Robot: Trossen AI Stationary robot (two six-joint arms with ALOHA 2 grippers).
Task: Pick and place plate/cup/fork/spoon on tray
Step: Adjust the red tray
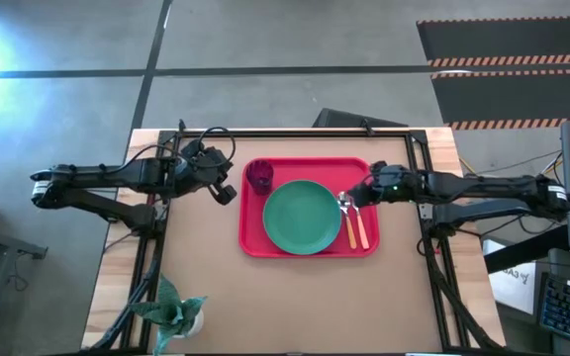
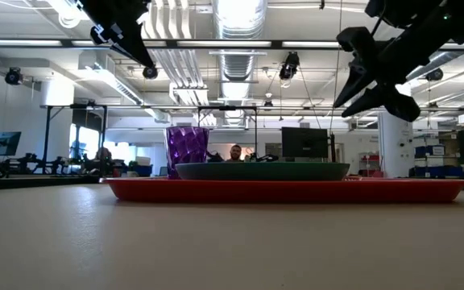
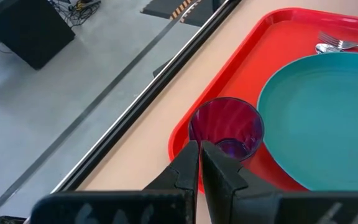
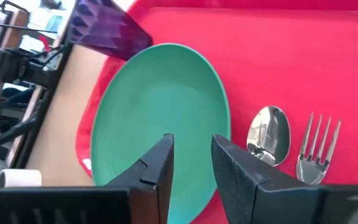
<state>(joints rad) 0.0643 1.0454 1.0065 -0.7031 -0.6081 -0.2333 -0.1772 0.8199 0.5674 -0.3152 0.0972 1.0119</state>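
The red tray (image 1: 255,242) lies in the middle of the table. On it rest the teal plate (image 1: 300,218), the purple cup (image 1: 259,177) upright at the tray's far left corner, and the spoon (image 1: 348,220) and fork (image 1: 360,223) side by side at the plate's right. My left gripper (image 1: 228,195) hovers left of the tray, fingers shut, empty; the cup shows just beyond its fingertips (image 3: 199,163). My right gripper (image 1: 354,193) hovers above the tray's right part, over the cutlery, fingers open and empty (image 4: 191,155).
A pale green plant in a pot (image 1: 176,311) stands at the table's near left. A black frame rail (image 1: 295,132) runs along the table's far edge. Bare tabletop lies in front of the tray.
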